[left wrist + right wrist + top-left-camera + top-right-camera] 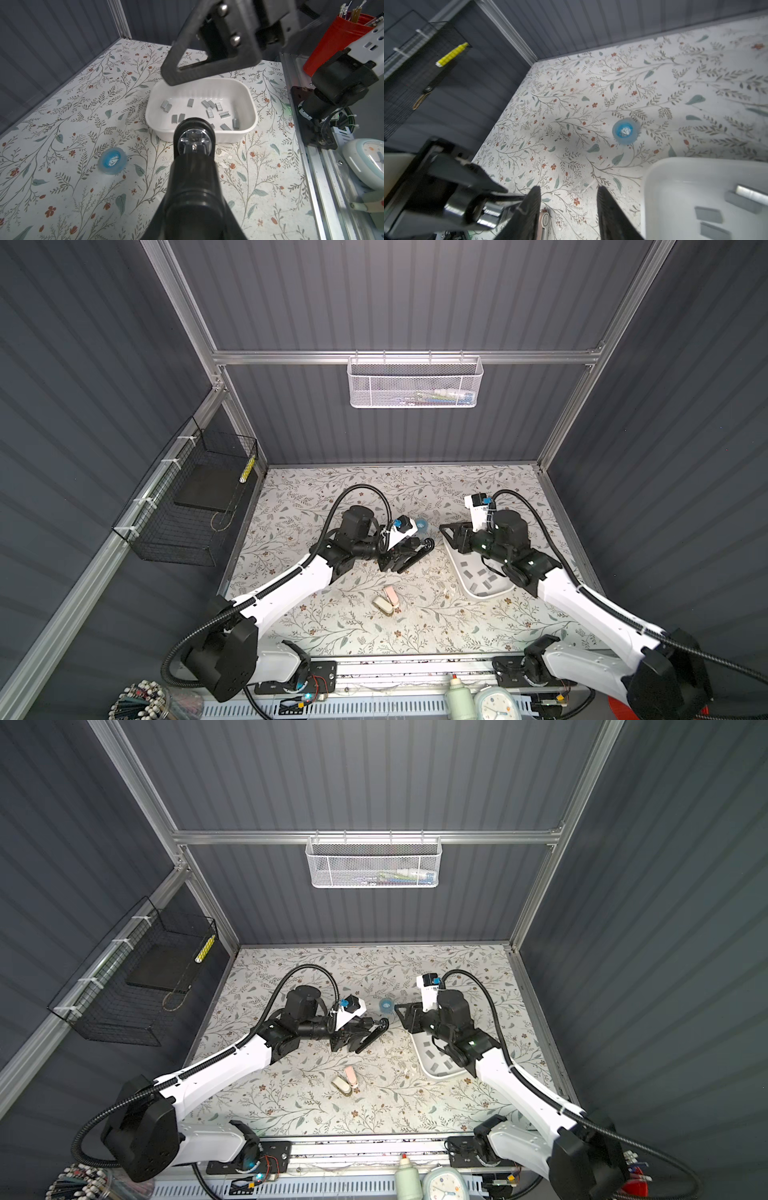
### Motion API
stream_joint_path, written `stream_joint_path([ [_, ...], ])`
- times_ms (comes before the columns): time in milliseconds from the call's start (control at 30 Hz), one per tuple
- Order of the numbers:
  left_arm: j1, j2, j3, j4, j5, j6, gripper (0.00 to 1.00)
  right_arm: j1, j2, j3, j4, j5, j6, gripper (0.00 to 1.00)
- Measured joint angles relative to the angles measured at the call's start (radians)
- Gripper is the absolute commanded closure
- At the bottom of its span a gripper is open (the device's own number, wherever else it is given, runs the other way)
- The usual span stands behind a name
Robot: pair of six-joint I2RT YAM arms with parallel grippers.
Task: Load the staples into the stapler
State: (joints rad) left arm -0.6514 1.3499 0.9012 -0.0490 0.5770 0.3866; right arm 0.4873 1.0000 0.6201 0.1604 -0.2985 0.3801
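The black stapler [413, 556] [370, 1036] is off the table, held in my left gripper [397, 561] [348, 1039], which is shut on its body. In the left wrist view the stapler [193, 166] runs forward from that gripper [192, 230] towards the tray. Several grey staples [482, 574] [207, 109] [708, 214] lie loose in the white tray [484, 595] [440, 1075] [248, 93] [649, 187]. My right gripper [446, 529] [401, 1011] [569, 207] hangs open and empty over the tray's far end, close to the stapler's tip [483, 209].
A blue tape roll [422, 524] [386, 1006] [112, 161] [625, 131] lies behind the two grippers. Two small pale staplers [386, 600] [347, 1081] lie towards the front middle. A black wire basket [187, 506] hangs on the left wall.
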Motion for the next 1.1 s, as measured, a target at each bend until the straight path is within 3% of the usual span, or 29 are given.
stream_joint_path([
  [67, -0.002, 0.008, 0.01, -0.013, 0.0, 0.007, 1.0, 0.0, -0.105, -0.089, 0.073, -0.051, -0.073, 0.43],
  [167, -0.007, 0.016, 0.024, -0.039, 0.0, 0.021, 1.0, 0.0, -0.236, -0.188, 0.14, -0.146, -0.198, 0.5],
  [300, -0.013, 0.022, 0.037, -0.063, 0.001, 0.039, 1.0, 0.005, -0.304, -0.226, 0.171, -0.238, -0.324, 0.54],
  [567, -0.024, 0.039, 0.063, -0.106, 0.032, 0.083, 1.0, 0.042, -0.157, -0.126, 0.084, -0.373, -0.447, 0.58],
  [1100, -0.076, 0.051, 0.08, -0.173, 0.125, 0.215, 1.0, 0.067, -0.086, -0.079, -0.03, -0.389, -0.505, 0.59],
])
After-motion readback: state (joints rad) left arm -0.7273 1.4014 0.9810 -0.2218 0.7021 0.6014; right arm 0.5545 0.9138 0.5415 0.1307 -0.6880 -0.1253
